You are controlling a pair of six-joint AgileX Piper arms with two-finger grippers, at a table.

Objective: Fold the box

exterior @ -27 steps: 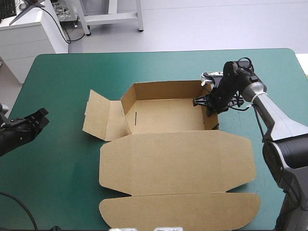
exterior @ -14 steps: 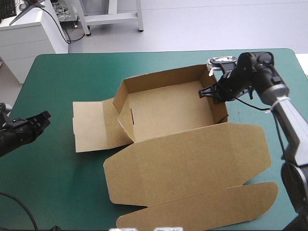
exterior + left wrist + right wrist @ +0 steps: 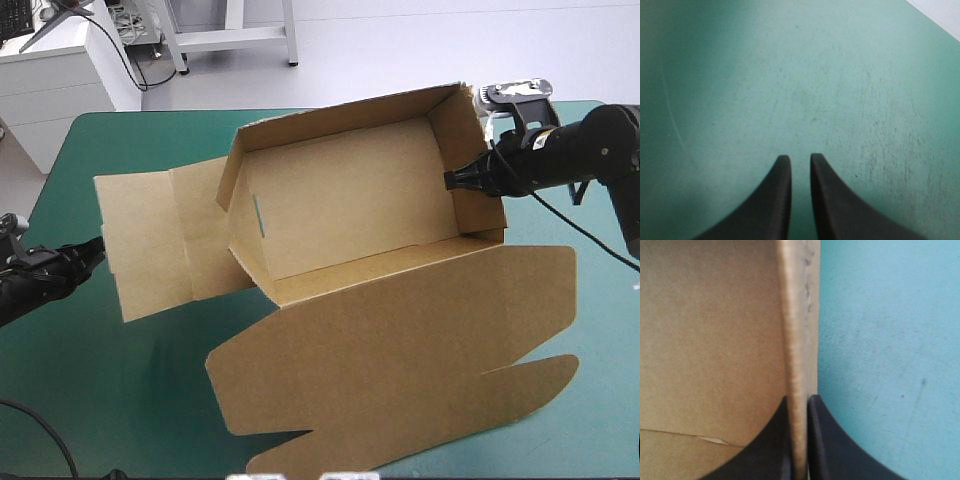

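Note:
The brown box is an open tray with its walls up, lifted and tilted above the table so its inside faces the high view. Its lid hangs flat toward the front, and a side flap sticks out to the left. My right gripper is shut on the tray's right wall. In the right wrist view that wall runs straight up between the black fingers of the right gripper. My left gripper stays low by the table's left edge, just off the flap, slightly open and holding nothing.
The teal-green cover shows at the front left, and a strip of it runs along the far edge behind the box. The lid's rounded tuck flap reaches toward the front right of the table.
The right gripper has raised the box by its right wall and carried it up and right. The tray now tilts more steeply and the left flap has swung up. The left arm has barely moved.

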